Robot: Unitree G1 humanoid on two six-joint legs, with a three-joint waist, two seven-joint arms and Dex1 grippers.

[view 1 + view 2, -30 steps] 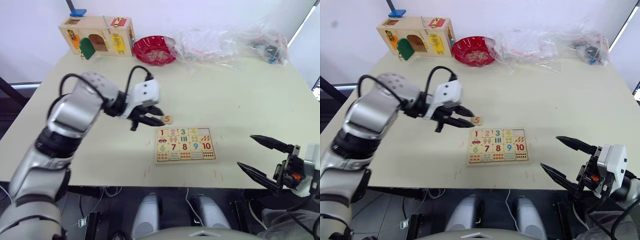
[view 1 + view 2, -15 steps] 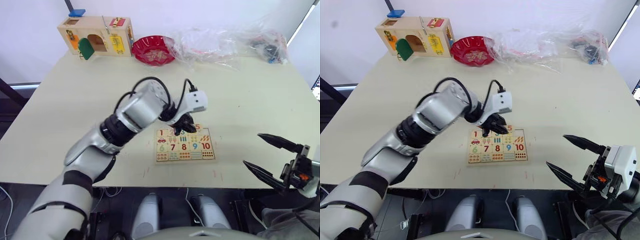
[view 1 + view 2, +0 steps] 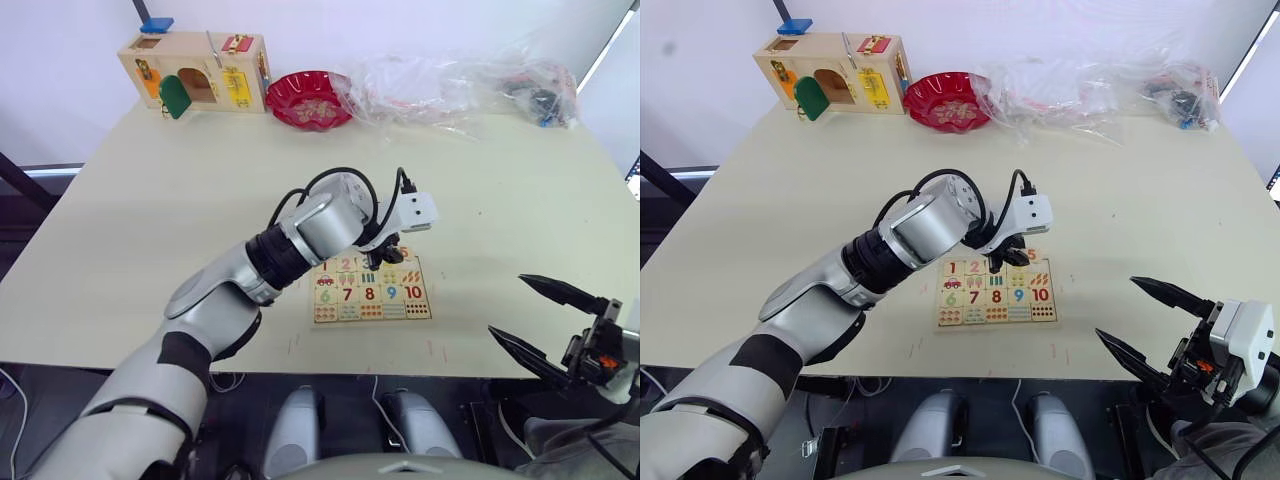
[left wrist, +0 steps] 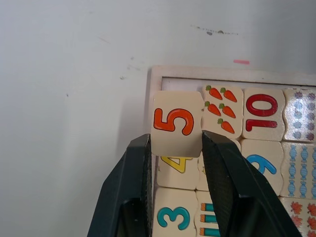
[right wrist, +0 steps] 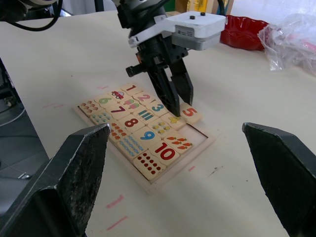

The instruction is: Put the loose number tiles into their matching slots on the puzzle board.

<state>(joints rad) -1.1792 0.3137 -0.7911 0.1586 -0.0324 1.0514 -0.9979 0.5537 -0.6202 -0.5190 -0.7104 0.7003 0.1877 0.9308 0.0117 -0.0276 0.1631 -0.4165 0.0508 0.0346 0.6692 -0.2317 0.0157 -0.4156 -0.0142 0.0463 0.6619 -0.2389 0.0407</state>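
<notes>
The puzzle board [image 3: 322,300] lies flat near the table's front edge. Tiles 1 [image 3: 325,266], 2 [image 3: 346,265] and 3 [image 3: 367,264] sit in its upper row, and the yellow 4 [image 4: 174,168] sits beside them. My left gripper [image 4: 175,148] is shut on the loose tile with the orange 5 [image 4: 177,129]. It holds the tile at the board's upper right corner, over the rim and the corner slot, which the tile mostly hides. My right gripper [image 3: 506,303] hangs open over the table near its front edge, to the right of the board.
A wooden box with coloured doors [image 3: 195,72] stands at the far left. Beside it are a red bowl [image 3: 310,98] and crumpled clear plastic bags [image 3: 450,85] along the back edge. The table's front edge [image 3: 400,370] runs just below the board.
My left arm has swung right, carrying the 5 tile from just behind the board's upper left part to its upper right corner. The right gripper has stayed open in about the same place.
</notes>
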